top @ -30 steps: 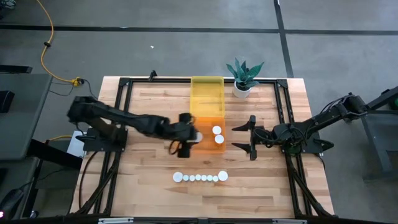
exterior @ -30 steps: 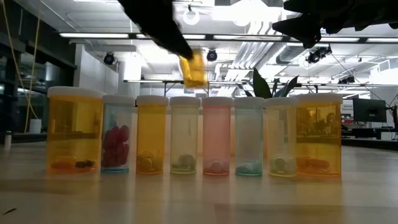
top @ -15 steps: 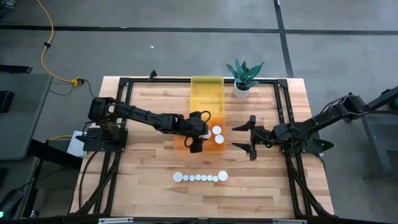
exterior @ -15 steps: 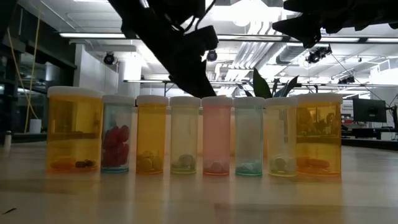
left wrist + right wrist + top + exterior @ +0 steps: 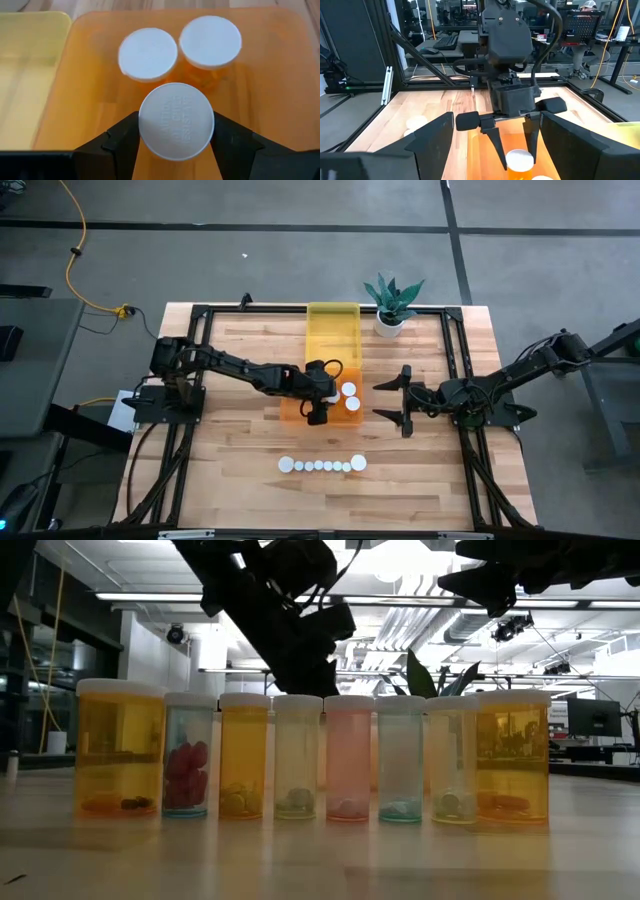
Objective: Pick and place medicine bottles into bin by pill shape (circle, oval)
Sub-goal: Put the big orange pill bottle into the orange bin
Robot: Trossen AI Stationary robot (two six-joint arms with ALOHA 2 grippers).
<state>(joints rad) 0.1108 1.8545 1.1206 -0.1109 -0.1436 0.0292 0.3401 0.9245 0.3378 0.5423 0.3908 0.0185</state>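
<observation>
Over the orange bin (image 5: 322, 405) at mid-counter, the left gripper (image 5: 318, 392) has its fingers closed against the sides of a white-capped medicine bottle (image 5: 176, 121), held above the bin floor just beside two bottles (image 5: 148, 54) already standing inside (caps up). Eight more bottles (image 5: 310, 757) stand in a row near the counter's front edge, and the yellow bin (image 5: 333, 332) adjoins the orange one at the back. Right of the bins, the right gripper (image 5: 402, 401) hangs with fingers spread wide, holding nothing.
</observation>
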